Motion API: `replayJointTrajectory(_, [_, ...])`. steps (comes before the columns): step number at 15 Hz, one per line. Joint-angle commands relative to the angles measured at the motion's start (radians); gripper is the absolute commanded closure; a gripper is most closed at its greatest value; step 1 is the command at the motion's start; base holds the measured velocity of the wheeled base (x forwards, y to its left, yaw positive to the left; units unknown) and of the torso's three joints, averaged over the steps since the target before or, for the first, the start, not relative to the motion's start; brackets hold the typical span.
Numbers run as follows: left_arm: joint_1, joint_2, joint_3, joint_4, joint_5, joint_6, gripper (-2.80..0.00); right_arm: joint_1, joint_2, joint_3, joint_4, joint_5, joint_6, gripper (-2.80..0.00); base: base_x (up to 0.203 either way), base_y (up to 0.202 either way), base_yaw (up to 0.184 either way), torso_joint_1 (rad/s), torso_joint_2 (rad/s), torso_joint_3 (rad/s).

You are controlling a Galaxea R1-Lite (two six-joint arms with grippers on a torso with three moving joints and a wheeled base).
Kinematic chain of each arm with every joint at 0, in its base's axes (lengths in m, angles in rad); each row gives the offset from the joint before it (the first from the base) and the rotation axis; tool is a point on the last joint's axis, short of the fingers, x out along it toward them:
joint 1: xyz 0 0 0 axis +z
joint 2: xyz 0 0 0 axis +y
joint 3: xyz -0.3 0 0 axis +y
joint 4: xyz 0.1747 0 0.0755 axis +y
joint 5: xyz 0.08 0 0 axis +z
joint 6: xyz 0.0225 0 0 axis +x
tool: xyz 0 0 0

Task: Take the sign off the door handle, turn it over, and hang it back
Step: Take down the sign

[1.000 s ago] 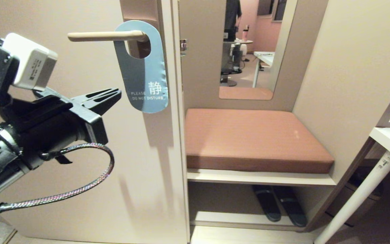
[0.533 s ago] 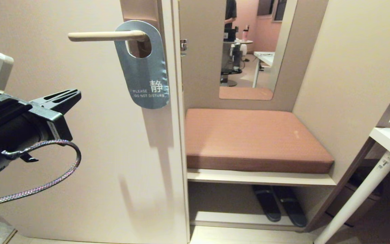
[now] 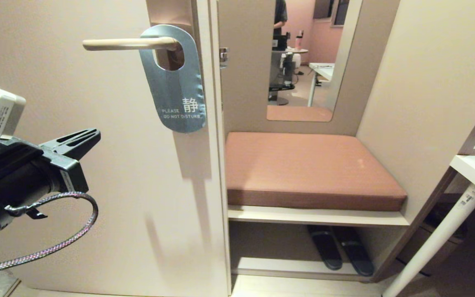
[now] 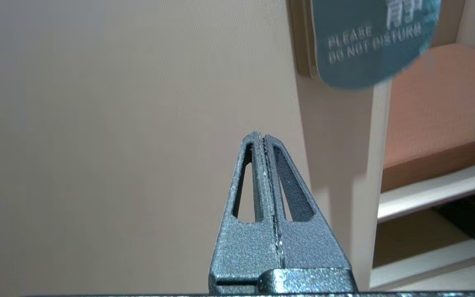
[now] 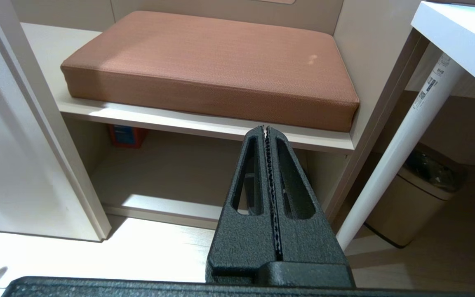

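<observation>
Head view shows nearest the left gripper (image 3: 91, 138) at the left edge, its jaws pressed together and empty, with most of its arm cut off by the frame, well apart from the sign (image 3: 175, 82). Farther back the sign hangs on the door handle (image 3: 128, 43), blue side out, reading "PLEASE DO NOT DISTURB"; its other face is hidden against the door (image 3: 97, 185). Only the right wrist view shows the right gripper (image 5: 265, 130), jaws closed on nothing, before the brown cushion (image 5: 212, 62).
</observation>
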Motion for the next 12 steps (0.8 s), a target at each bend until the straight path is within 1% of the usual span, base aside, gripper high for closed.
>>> replayJointTrajectory(1, [-0.001, -0.018, 0.035, -0.004, 0.002, 0.001, 0.00, 0.000, 0.000, 0.000, 0.000, 0.000, 0.000, 0.00, 0.000, 0.000, 0.000, 0.000, 0.00, 0.000])
replayJointTrajectory(3, [-0.001, -0.061, 0.111, -0.004, 0.003, 0.002, 0.00, 0.000, 0.000, 0.000, 0.000, 0.002, 0.000, 0.00, 0.000, 0.000, 0.000, 0.000, 0.00, 0.000])
replayJointTrajectory(9, [-0.001, -0.280, 0.372, -0.003, 0.024, 0.017, 0.00, 0.000, 0.000, 0.000, 0.000, 0.000, 0.000, 0.00, 0.000, 0.000, 0.000, 0.000, 0.00, 0.000])
replayJointTrajectory(11, [0.026, -0.369, 0.454, -0.003, 0.031, 0.019, 0.00, 0.000, 0.000, 0.000, 0.000, 0.000, 0.000, 0.00, 0.000, 0.000, 0.000, 0.000, 0.00, 0.000])
replayJointTrajectory(12, [0.060, -0.413, 0.490, -0.002, 0.031, 0.018, 0.00, 0.000, 0.000, 0.000, 0.000, 0.000, 0.000, 0.00, 0.000, 0.000, 0.000, 0.000, 0.00, 0.000])
